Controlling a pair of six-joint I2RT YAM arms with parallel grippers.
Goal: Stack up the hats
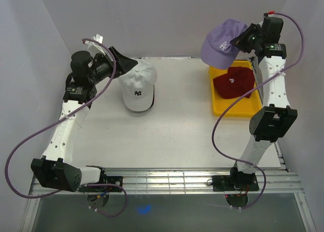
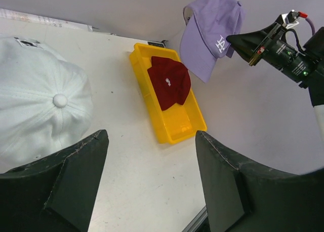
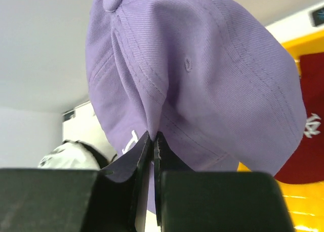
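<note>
My right gripper (image 1: 242,38) is shut on the fabric of a lavender cap (image 1: 221,42) and holds it in the air above the far end of a yellow tray (image 1: 218,108); the pinch shows in the right wrist view (image 3: 153,136). A dark red cap (image 1: 233,82) lies in the tray. A white cap with a dark logo (image 1: 137,85) sits on the table over something dark. My left gripper (image 1: 124,64) is open and empty just behind the white cap (image 2: 40,115). The left wrist view also shows the lavender cap (image 2: 207,32) and the red cap (image 2: 169,81).
The yellow tray (image 2: 174,128) stands at the right side of the white table. White walls close in the left, back and right sides. A metal rail runs along the near edge (image 1: 167,179).
</note>
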